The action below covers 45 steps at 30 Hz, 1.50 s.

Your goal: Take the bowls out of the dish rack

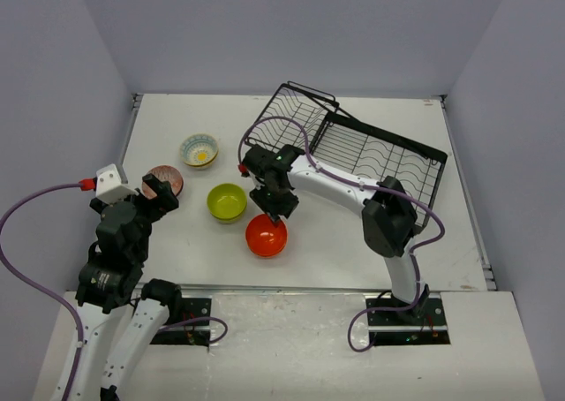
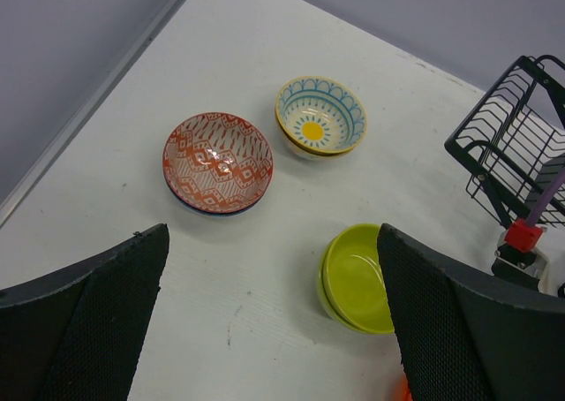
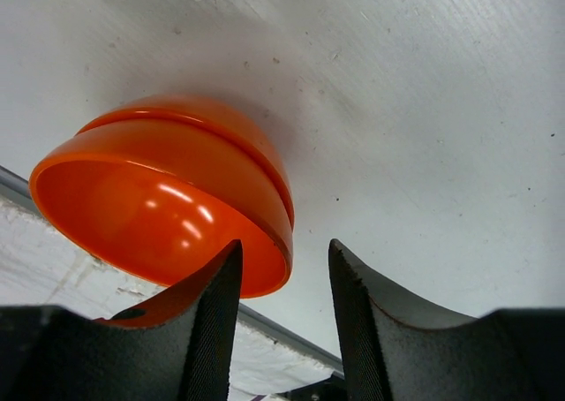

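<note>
The black wire dish rack [image 1: 353,145] stands at the back right, and I see no bowl in it; its corner shows in the left wrist view [image 2: 512,145]. Four stacks of bowls sit on the table: orange [image 1: 266,235], lime green [image 1: 227,201], white floral with a yellow centre [image 1: 199,150], and brownish pink patterned [image 1: 165,180]. My right gripper [image 1: 275,208] is open over the orange bowls [image 3: 168,189], its jaws [image 3: 284,251] astride the rim without closing on it. My left gripper [image 1: 159,196] is open and empty [image 2: 274,242], near the patterned bowls [image 2: 217,161] and the lime bowls [image 2: 357,277].
The floral bowls lie beyond the patterned ones. The table's front edge [image 3: 265,326] runs just past the orange bowls. Grey walls close in the left, back and right. The right arm [image 1: 335,185] stretches across in front of the rack.
</note>
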Each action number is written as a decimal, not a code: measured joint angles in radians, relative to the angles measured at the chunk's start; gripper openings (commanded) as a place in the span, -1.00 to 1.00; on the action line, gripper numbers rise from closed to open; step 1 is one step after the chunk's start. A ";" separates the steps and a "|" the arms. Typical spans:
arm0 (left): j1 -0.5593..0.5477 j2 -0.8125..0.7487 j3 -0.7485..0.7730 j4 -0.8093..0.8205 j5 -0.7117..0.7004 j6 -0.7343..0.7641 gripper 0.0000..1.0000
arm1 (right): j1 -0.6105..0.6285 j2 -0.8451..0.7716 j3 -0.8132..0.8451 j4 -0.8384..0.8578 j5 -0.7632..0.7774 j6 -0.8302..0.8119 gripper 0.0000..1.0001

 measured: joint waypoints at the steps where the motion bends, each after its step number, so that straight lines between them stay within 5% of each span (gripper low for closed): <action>1: 0.000 0.000 0.000 0.000 0.000 0.000 1.00 | 0.000 -0.003 0.001 0.000 0.003 0.000 -0.09; 7: 0.003 0.014 0.000 0.000 -0.019 -0.001 1.00 | -0.005 -0.102 -0.047 0.049 0.050 0.008 -0.13; 10: 0.019 0.057 0.002 -0.001 -0.044 -0.003 1.00 | -0.015 -0.294 -0.218 0.151 0.081 0.036 0.45; 11: 0.022 0.078 0.003 -0.001 -0.051 -0.003 1.00 | -0.022 -0.376 -0.291 0.201 0.100 0.044 0.91; 12: 0.024 0.104 0.003 -0.001 -0.056 -0.003 1.00 | -0.033 -0.478 -0.368 0.246 0.119 0.051 0.98; 19: 0.026 0.312 0.073 -0.027 -0.047 0.019 1.00 | -0.344 -1.151 -0.687 0.439 0.306 0.103 0.98; 27: 0.026 0.330 0.160 -0.060 -0.037 0.042 1.00 | -0.361 -1.578 -0.740 0.347 0.612 0.132 0.98; 45: 0.026 0.000 0.184 -0.223 0.019 0.042 1.00 | -0.361 -1.781 -0.779 0.185 0.569 0.135 0.97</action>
